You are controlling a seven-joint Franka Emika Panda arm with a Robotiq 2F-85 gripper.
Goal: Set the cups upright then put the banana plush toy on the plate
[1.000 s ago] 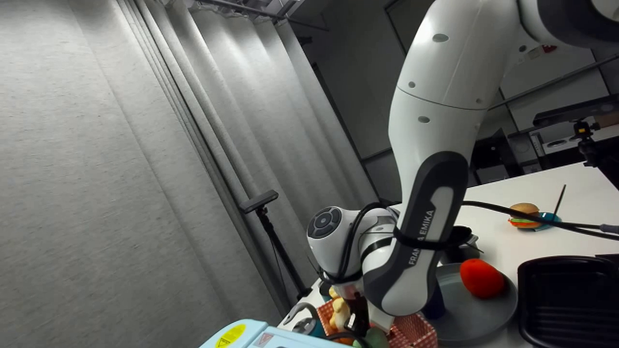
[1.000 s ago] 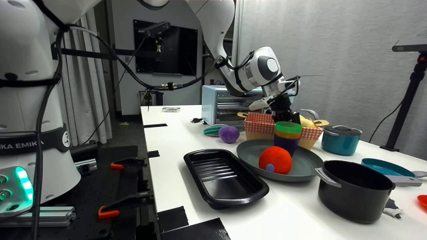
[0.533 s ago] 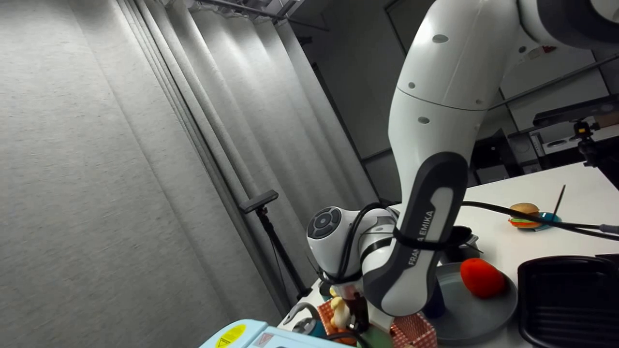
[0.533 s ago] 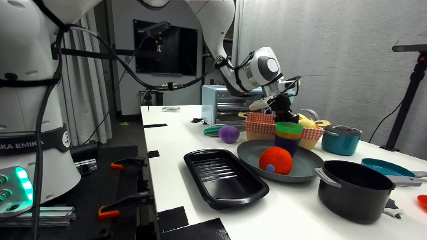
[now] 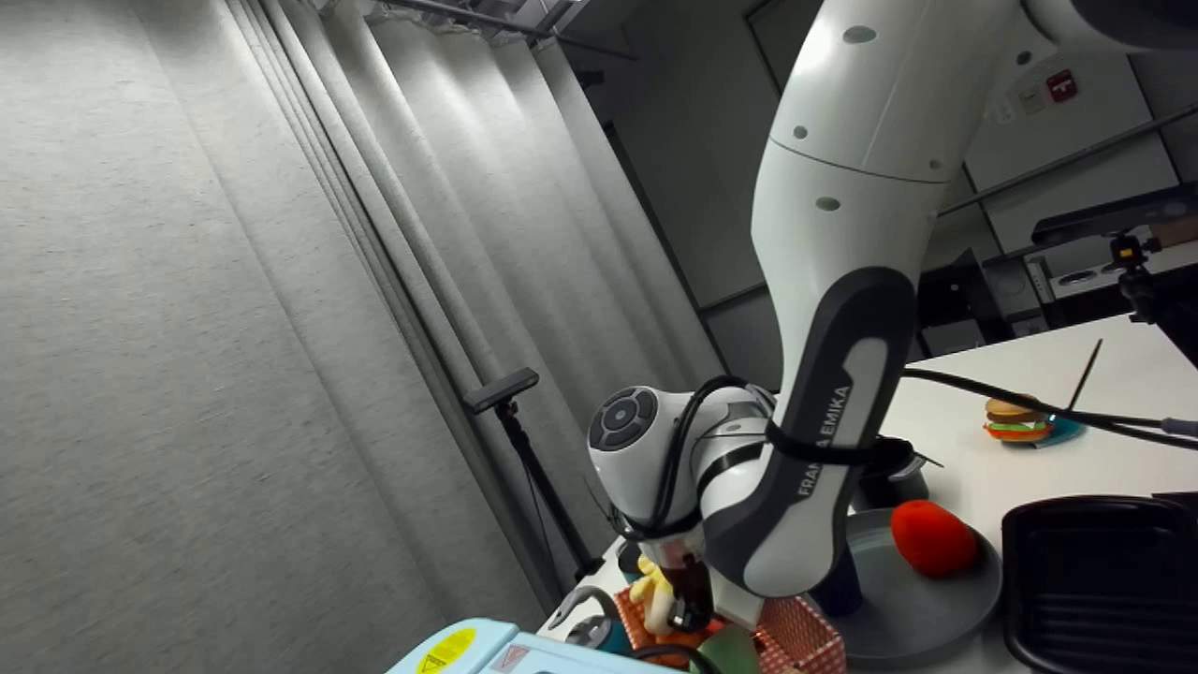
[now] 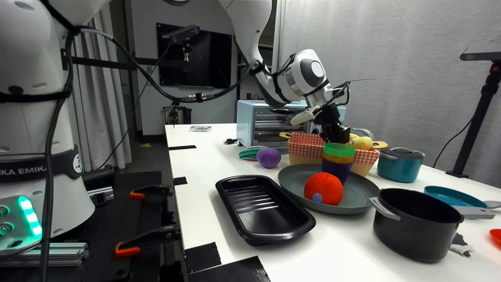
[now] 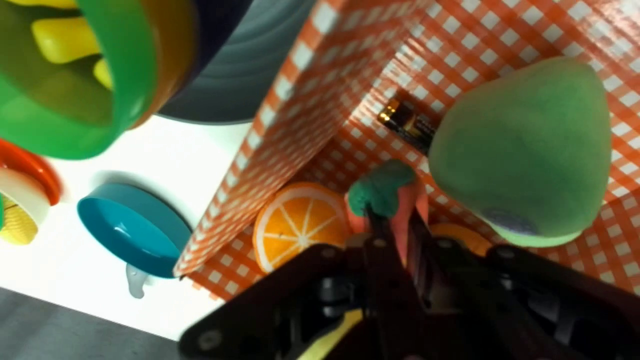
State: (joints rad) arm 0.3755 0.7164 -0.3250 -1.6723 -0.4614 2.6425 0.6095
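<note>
My gripper [image 7: 392, 214] is inside the checked basket in the wrist view, its fingers pinched on a pinkish-red toy with a green top [image 7: 381, 192]. In an exterior view the gripper [image 6: 339, 134] shows low over the basket, its tips partly hidden behind the cups. A stack of cups [image 6: 337, 164], green, yellow and purple, stands upright on the grey dish; yellow pieces lie in the top cup. A yellow plush [image 5: 652, 592], perhaps the banana plush toy, lies beside the gripper in the basket. The red plate [image 6: 496, 235] shows only partly at the table's edge of view.
The checked basket [image 6: 307, 145] also holds an orange slice [image 7: 300, 227], a green plush [image 7: 525, 150] and a battery [image 7: 407, 122]. The grey dish [image 6: 358, 196] carries a red-orange plush [image 6: 325, 188]. A black tray [image 6: 270, 215], black pot [image 6: 417, 229] and teal pot [image 6: 400, 166] stand near.
My gripper's fingers have closed together, then the gripper and arm have risen slightly. The yellow plush beside it has shifted a little. The cups and dish stay as they were.
</note>
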